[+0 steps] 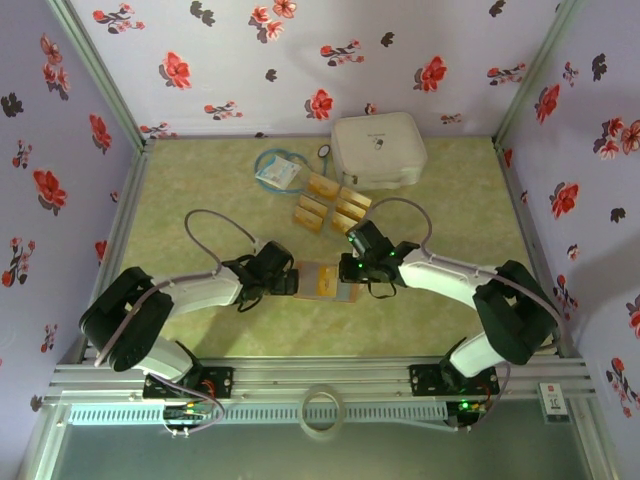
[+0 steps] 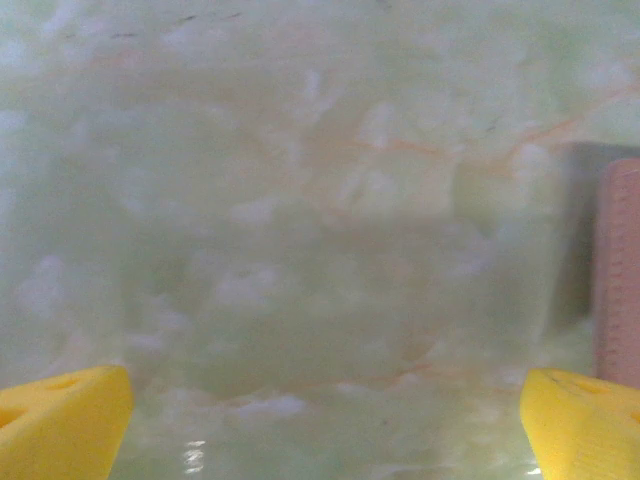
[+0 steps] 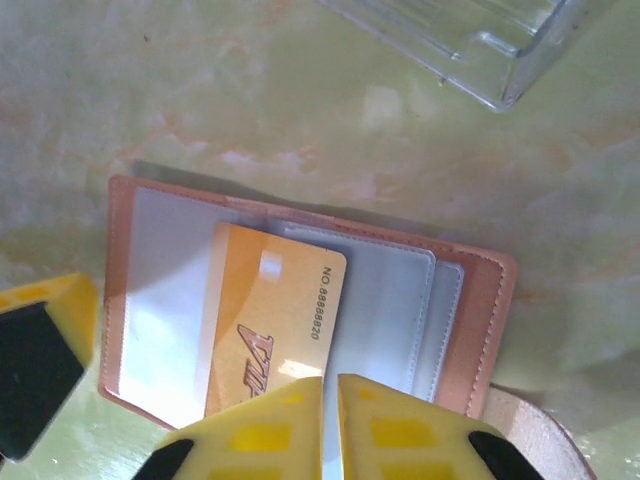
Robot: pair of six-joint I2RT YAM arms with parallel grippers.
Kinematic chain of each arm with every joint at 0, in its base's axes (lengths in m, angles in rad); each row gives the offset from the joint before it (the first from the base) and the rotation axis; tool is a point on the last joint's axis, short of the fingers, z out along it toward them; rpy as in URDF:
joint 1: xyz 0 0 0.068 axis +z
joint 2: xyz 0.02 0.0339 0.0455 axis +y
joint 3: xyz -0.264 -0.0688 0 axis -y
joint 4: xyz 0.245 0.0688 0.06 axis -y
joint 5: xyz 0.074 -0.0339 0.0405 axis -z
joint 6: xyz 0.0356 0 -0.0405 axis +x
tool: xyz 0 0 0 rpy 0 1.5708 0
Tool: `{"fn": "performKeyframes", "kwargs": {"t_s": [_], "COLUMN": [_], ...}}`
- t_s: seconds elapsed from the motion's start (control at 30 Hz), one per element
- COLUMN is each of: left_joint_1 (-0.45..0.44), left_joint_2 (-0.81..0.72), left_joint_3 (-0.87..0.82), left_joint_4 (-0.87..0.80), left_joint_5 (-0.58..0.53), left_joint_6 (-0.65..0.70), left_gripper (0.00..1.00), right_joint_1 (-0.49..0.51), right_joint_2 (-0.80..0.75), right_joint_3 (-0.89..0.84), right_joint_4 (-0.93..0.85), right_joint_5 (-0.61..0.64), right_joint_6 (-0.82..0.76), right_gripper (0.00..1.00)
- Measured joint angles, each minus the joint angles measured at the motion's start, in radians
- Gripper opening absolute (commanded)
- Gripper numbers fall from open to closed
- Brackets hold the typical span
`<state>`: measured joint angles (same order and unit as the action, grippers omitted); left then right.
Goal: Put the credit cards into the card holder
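**Top external view.** The card holder (image 1: pixel 322 281) lay open and flat on the table (image 1: pixel 200 330), between the two arms. The left gripper (image 1: pixel 294 281) sat at its left edge and the right gripper (image 1: pixel 346 270) at its right edge. Several loose credit cards (image 1: pixel 312 208) lay in a cluster farther back, well apart from the holder. Just beyond them were a white case (image 1: pixel 378 150) and a blue-white packet (image 1: pixel 278 172). A tape ring (image 1: pixel 322 410) rested at the near frame.

**Left wrist view.** The left gripper's yellow fingertips (image 2: pixel 60 420) stood wide apart — nothing lay between them but bare table. The reddish edge of the card holder showed at the right border, just above the right fingertip.

**Right wrist view.** The card holder was spread open, its pale sleeves facing up. One golden card (image 3: pixel 270 320) lay tilted across the left and middle sleeves. The right gripper's fingers (image 3: pixel 250 445) were drawn together to a thin slit directly over the card's lower edge. That edge was hidden, so whether the card was pinched could not be told. One finger of the left gripper sat just beside the holder's left edge. A clear plastic tray (image 3: pixel 480 40) lay beyond the holder.
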<state>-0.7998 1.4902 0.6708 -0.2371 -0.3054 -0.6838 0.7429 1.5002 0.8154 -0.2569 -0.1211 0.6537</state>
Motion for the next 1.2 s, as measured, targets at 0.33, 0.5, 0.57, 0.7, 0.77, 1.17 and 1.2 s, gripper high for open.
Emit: {"fn": "performKeyframes", "kwargs": {"t_s": [0.33,0.5,0.57,0.7,0.77,1.17,1.2], "left_joint_1": [0.000,0.000,0.000,0.000,0.000,-0.002,-0.002], "left_joint_2": [0.011,0.037,0.042,0.050,0.053,0.069,0.071], "left_joint_3": [0.042,0.056,0.061,0.069,0.071,0.085,0.087], "left_joint_4": [-0.103,-0.113,-0.116,-0.121,-0.121,-0.124,-0.124], "left_joint_5": [-0.068,-0.069,-0.069,-0.069,-0.069,-0.065,-0.065], "left_joint_6": [-0.018,-0.017,-0.017,-0.016,-0.016,-0.015,-0.014], "left_gripper": [1.00,1.00,1.00,1.00,1.00,1.00,1.00], "right_joint_1": [0.004,0.009,0.011,0.012,0.013,0.018,0.020], "right_joint_2": [0.061,0.093,0.104,0.125,0.129,0.164,0.169], "right_joint_3": [0.016,0.034,0.037,0.045,0.046,0.056,0.062], "right_joint_4": [-0.010,-0.008,-0.005,-0.003,-0.003,0.002,0.002], "right_joint_5": [-0.002,-0.002,-0.003,-0.006,-0.006,-0.013,-0.013], "right_joint_6": [0.000,0.000,0.000,-0.001,-0.001,-0.001,0.000], "right_gripper": [0.00,0.00,0.00,0.00,0.00,0.00,0.00]}}
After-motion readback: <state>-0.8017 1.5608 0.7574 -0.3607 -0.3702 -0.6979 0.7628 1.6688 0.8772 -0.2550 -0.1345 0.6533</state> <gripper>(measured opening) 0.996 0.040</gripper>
